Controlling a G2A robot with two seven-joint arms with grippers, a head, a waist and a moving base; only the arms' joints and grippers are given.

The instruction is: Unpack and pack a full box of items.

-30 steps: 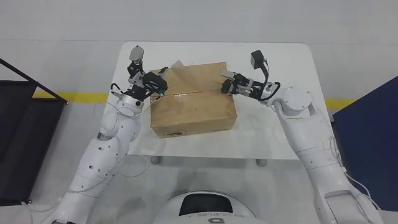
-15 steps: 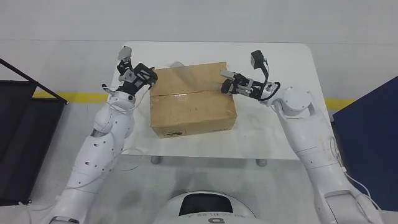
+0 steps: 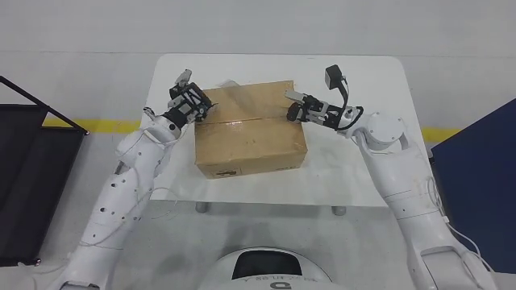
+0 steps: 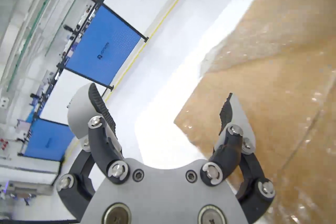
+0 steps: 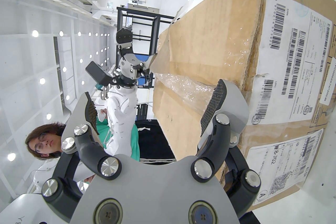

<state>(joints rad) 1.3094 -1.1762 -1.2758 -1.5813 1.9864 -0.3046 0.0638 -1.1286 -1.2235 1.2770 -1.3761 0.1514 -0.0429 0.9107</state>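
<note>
Cardboard box (image 3: pixel 250 133): closed, taped, set centrally on the surface (image 3: pixel 355 80); long axis laid left to right between the arms.
Left end effector (image 4: pixel 160 93): held spread, empty, at the far left top corner.
Right end effector (image 5: pixel 155 92): held spread, empty, at the far right top corner.
Tape seam (image 3: pixel 250 118): along the long axis; seemingly lifted near the left end.
Nearer arm: neither; each is placed at its own end.
Room: bare strips are left at both ends.

A white table (image 3: pixel 363 76) with rounded corners carries one brown cardboard box (image 3: pixel 250 133). The box stands flat on the table top, its flaps closed, a little toward the left side.
</note>
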